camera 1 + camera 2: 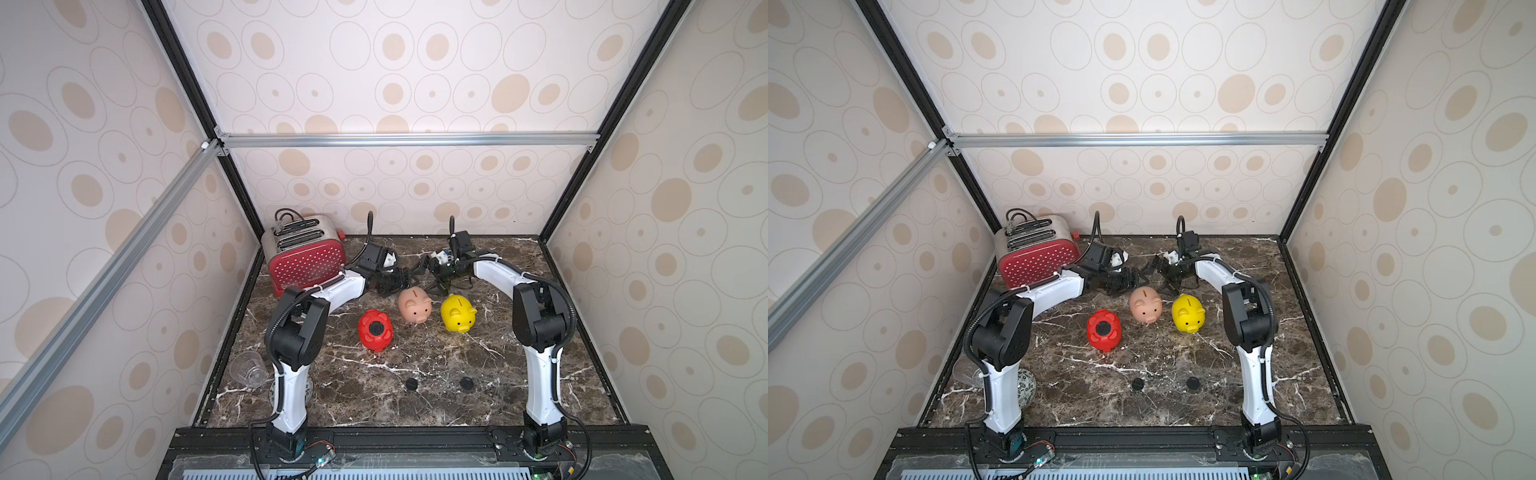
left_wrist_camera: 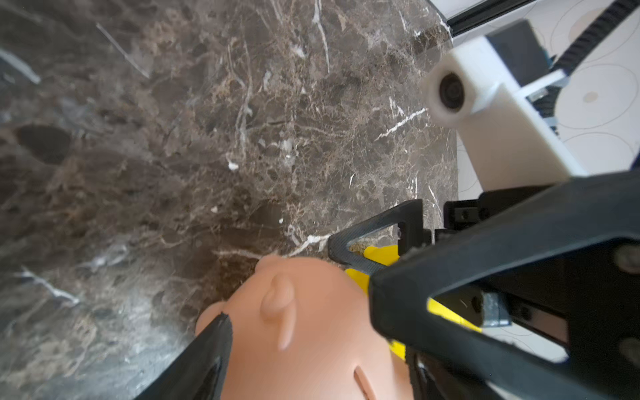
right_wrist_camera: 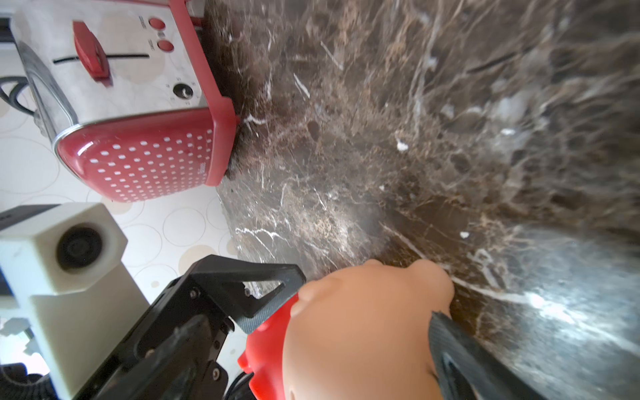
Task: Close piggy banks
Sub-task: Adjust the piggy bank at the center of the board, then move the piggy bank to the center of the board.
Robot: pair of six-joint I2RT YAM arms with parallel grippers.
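Three piggy banks stand mid-table in both top views. The red pig (image 1: pixel 375 330) lies belly up with a black cap in its hole. The peach pig (image 1: pixel 414 305) and the yellow pig (image 1: pixel 457 312) stand upright. My left gripper (image 1: pixel 406 279) and right gripper (image 1: pixel 431 277) meet nose to nose just behind the peach pig. In the left wrist view the peach pig (image 2: pixel 311 339) lies between the spread fingers of my left gripper (image 2: pixel 301 308); contact is unclear. The right gripper (image 3: pixel 346 322) is open wide around the same pig (image 3: pixel 363 329), with the red pig (image 3: pixel 266 353) beyond.
Two loose black caps (image 1: pixel 411 383) (image 1: pixel 466 382) lie near the front. A red polka-dot toaster (image 1: pixel 305 259) stands at the back left. A clear cup (image 1: pixel 248 370) and a patterned ball (image 1: pixel 1026 386) sit by the left arm's base. Walls close three sides.
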